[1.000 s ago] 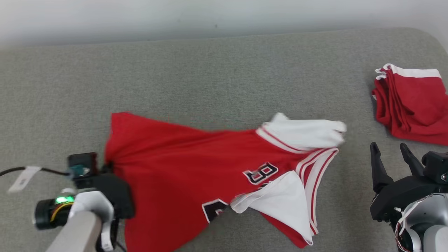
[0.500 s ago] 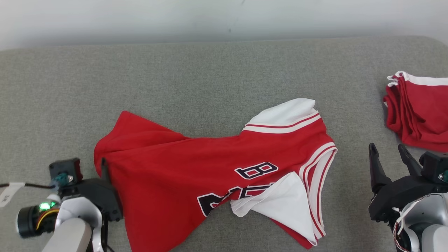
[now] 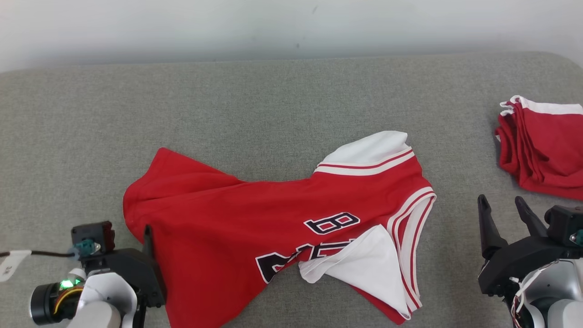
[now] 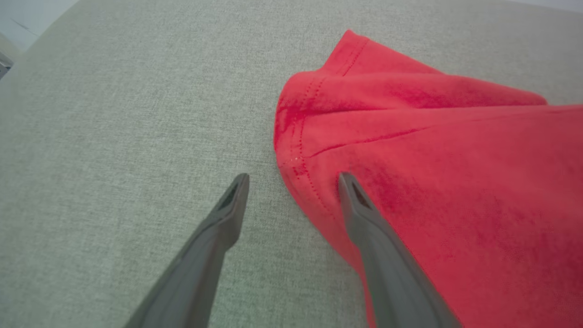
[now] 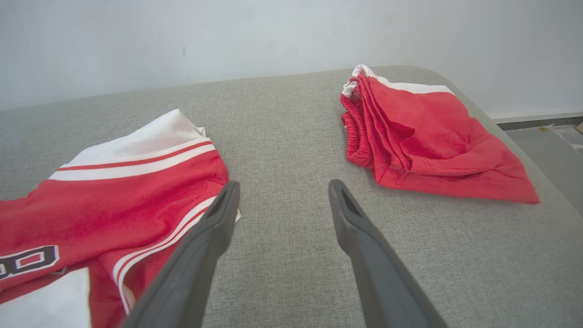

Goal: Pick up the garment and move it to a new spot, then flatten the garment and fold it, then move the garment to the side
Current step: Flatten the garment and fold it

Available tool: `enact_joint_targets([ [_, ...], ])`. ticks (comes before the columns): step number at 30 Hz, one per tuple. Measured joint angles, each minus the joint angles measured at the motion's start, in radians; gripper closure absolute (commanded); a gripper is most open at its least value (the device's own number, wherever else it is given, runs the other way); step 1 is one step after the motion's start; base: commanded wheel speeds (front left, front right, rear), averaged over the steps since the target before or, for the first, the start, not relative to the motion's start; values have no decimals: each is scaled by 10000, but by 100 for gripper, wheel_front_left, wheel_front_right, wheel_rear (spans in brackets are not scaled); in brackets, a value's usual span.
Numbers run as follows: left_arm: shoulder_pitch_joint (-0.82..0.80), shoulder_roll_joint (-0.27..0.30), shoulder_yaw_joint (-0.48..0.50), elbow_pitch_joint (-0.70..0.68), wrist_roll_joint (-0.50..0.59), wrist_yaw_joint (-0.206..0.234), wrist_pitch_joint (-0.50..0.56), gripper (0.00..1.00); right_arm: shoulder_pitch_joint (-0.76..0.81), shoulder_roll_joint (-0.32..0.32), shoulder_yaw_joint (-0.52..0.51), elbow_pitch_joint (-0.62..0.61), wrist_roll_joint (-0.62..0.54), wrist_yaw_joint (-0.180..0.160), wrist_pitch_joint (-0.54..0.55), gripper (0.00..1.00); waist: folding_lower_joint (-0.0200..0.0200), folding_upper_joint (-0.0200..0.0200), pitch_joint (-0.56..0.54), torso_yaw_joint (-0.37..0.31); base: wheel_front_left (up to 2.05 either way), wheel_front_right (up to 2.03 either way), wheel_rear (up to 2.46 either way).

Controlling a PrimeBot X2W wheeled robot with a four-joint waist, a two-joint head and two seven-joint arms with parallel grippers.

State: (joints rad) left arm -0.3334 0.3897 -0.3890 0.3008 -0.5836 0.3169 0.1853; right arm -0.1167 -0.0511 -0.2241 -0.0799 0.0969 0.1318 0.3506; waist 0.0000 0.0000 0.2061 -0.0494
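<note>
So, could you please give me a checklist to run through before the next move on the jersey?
1. Left tool open: ok. Its jaws stand apart astride the jersey's hem, gripping nothing.
2. Right tool open and free: ok. It holds nothing, over the bare grey surface.
3. Jersey flat: not ok. A white flap lies folded over by the numbers, and the hem is bunched.
4. Jersey apart from the folded red pile: ok.
5. Whole jersey on the surface: cannot tell. Its near edge runs off the head view.
</note>
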Motion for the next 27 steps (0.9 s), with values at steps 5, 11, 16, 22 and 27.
enact_joint_targets([
  [5,-361,-40,109,194,-286,-117,192,22,-73,0,140,42,-6,0,-2,0,0,0,89,-80,0,0,0],
  [11,-621,-17,142,430,-433,-353,380,95,-109,0,284,111,-19,0,-6,0,1,0,178,-158,0,0,0],
  [16,-768,-50,174,602,-550,-263,523,71,-119,0,299,182,-19,0,-19,0,0,0,190,-145,0,0,0],
  [22,-732,-171,186,679,-963,-353,920,18,-123,0,305,205,-42,0,0,0,0,0,180,-90,0,0,0],
  [27,-732,-134,111,658,-1028,-431,1120,62,-190,2,370,198,-107,0,13,0,0,0,172,-63,0,0,0],
])
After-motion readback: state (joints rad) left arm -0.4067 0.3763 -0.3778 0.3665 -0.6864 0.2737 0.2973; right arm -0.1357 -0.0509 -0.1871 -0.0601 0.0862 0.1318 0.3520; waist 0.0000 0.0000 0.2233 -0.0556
